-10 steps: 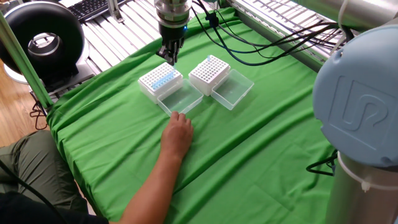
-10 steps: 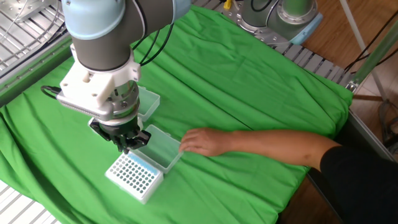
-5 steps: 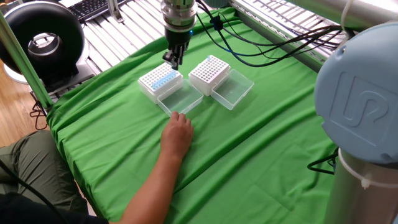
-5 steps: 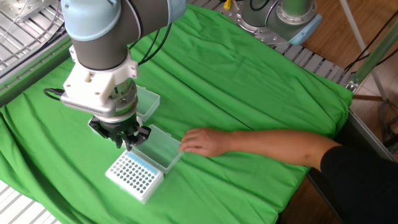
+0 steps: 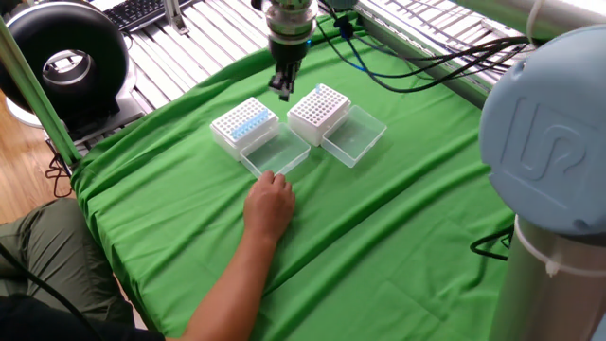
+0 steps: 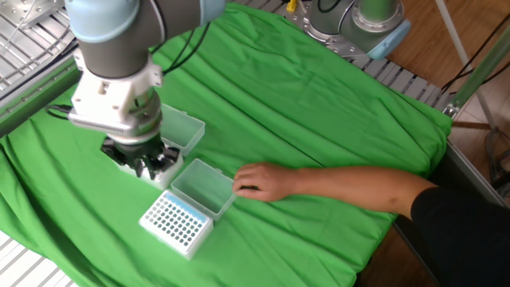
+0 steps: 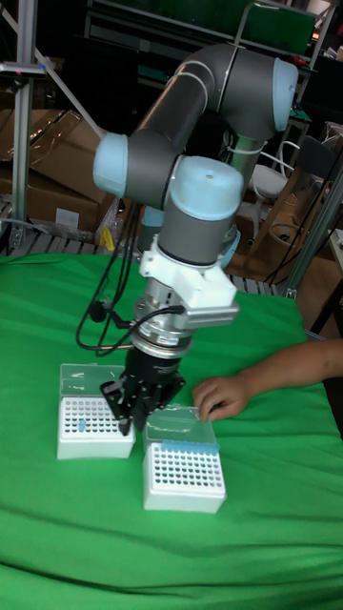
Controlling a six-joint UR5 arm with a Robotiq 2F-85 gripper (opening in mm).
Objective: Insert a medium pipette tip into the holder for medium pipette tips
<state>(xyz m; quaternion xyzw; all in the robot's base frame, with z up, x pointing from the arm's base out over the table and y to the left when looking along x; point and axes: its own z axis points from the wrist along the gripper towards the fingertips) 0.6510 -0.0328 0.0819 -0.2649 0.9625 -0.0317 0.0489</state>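
Two alike white racks with open clear lids lie on the green cloth. The holder for medium pipette tips [image 5: 319, 106] [image 7: 93, 425] is the one my gripper [image 5: 284, 90] [image 6: 147, 166] [image 7: 131, 408] hangs over, at the edge nearest the other rack; in the other fixed view my gripper hides it. The other rack [image 5: 244, 121] [image 6: 177, 225] [image 7: 183, 474] carries a row of blue tips. My fingers stand close together, pointing down. A medium pipette tip between them is too small to make out.
A person's hand [image 5: 270, 204] [image 6: 259, 182] [image 7: 221, 396] rests on the cloth, touching the blue-tipped rack's clear lid [image 5: 275, 152]. The holder's own lid [image 5: 353, 135] [image 6: 179, 131] lies open beside it. A black round device [image 5: 66, 62] stands off the table's far left corner.
My gripper has moved from above the blue-tipped rack across to the holder. The person's hand and both racks have stayed put.
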